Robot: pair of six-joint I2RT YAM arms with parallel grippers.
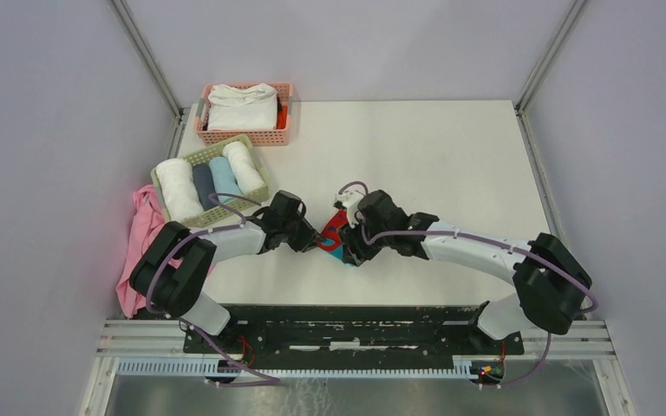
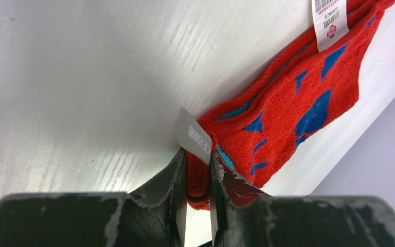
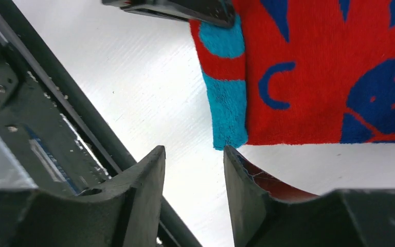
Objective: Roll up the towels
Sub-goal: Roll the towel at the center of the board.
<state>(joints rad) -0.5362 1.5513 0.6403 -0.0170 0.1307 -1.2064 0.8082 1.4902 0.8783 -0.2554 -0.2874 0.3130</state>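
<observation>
The top camera looked steeply down from behind the arm bases [image 1: 204, 314], taking in the whole worktop [image 1: 416, 147]. The wrist cameras sat very close, one sighting along the left pincer [image 2: 198, 159], one along the right pincer [image 3: 193, 154]. All three views shared the red towel [image 1: 333, 232] near the front edge.

The left arm [image 1: 225, 243] and the right arm [image 1: 477, 247] both wore white shells on their long links, with bulky black housings at the joints. A lilac cable [image 1: 434, 231] ran along each. The left gripper [image 2: 198, 159] and the right gripper [image 3: 194, 154] had dark, wedge-shaped fingers [image 3: 144, 180], scuffed pale along the edges. Near the right base glowed what may have been a small red light [image 1: 486, 371].
</observation>
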